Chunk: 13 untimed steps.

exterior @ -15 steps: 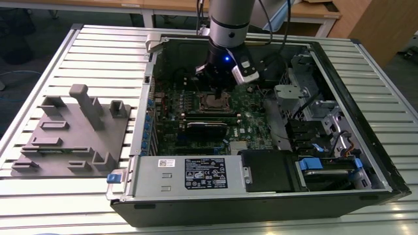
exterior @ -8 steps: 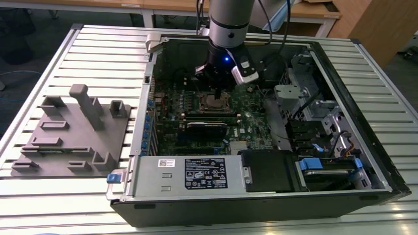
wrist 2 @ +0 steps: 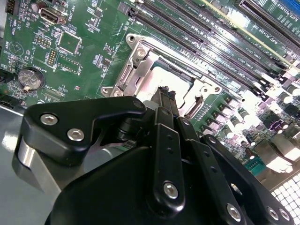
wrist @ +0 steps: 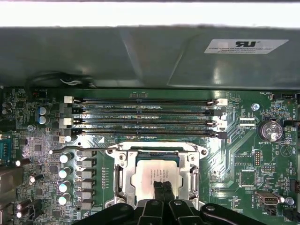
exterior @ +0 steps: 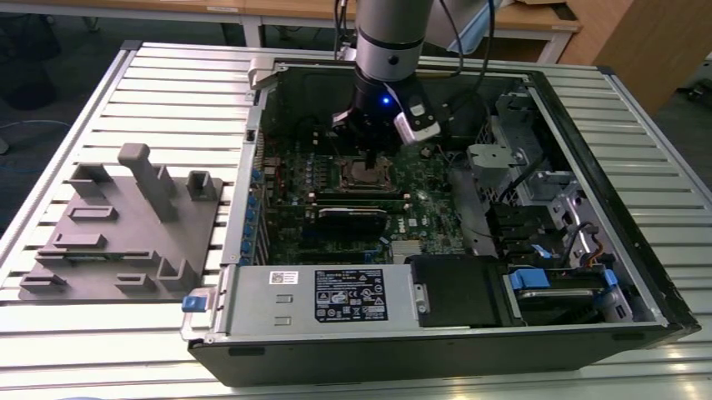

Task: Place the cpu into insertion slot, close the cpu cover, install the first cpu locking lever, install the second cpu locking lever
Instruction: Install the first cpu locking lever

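Note:
The cpu (wrist: 149, 169) lies flat in the insertion slot (exterior: 365, 173), its dull silver-tan top showing through the cut-out of the cpu cover (wrist: 123, 174). The cover seems to lie down flat around the chip; in the second wrist view the cpu (wrist 2: 157, 75) sits inside the same silvery frame (wrist 2: 136, 56). My gripper (wrist: 162, 186) is shut, its black tips together and empty, on or just above the chip's near edge. The arm stands over the socket, with the gripper (exterior: 371, 160) inside the open computer case. A thin silvery locking lever (wrist: 77, 150) runs sideways from the socket's corner; another rod (wrist 2: 193, 107) shows beside the frame.
Long black memory slots (wrist: 145, 117) run just beyond the socket, with the grey case wall (wrist: 140, 56) behind them. A coin battery (wrist: 269, 130) and capacitors (wrist: 65, 173) flank the socket. A black card (exterior: 353, 215), the power supply (exterior: 323, 296) and a grey fixture (exterior: 122, 225) lie nearer the exterior camera.

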Motion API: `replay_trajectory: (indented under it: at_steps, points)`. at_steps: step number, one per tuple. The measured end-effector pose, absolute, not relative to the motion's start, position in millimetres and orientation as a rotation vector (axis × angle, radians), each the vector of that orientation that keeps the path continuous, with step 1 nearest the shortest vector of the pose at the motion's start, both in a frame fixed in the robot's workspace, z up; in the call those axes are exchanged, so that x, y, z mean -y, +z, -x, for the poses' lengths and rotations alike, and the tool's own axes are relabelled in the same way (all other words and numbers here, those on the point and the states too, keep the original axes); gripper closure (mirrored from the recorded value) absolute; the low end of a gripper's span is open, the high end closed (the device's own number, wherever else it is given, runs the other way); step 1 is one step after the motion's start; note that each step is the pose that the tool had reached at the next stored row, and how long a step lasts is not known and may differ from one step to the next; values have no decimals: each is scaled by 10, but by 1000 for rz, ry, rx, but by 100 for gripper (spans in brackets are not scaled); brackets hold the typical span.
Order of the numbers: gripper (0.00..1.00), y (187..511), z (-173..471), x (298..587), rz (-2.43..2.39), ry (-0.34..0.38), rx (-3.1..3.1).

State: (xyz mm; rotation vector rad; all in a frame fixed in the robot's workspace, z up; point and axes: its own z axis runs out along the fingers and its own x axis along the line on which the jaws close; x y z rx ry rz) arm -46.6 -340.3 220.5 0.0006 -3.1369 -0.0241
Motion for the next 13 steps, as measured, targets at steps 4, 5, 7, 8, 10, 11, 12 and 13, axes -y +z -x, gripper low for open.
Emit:
replay_trajectory:
  at_steps: [4,5,7,8,10,11,12,13]
  points:
    - [89,2204,508,3403,-1,-24,3137]
    - [89,2204,521,3403,-1,-24,3137]
    - [89,2202,544,3403,-1,-24,3137]
    - [89,2202,552,3403,-1,-24,3137]
    - [89,2202,565,3403,-1,-24,3137]
    - [89,2202,570,3403,-1,-24,3137]
    - [89,2202,570,3403,-1,-24,3137]
    - [89,2202,570,3403,-1,-24,3137]
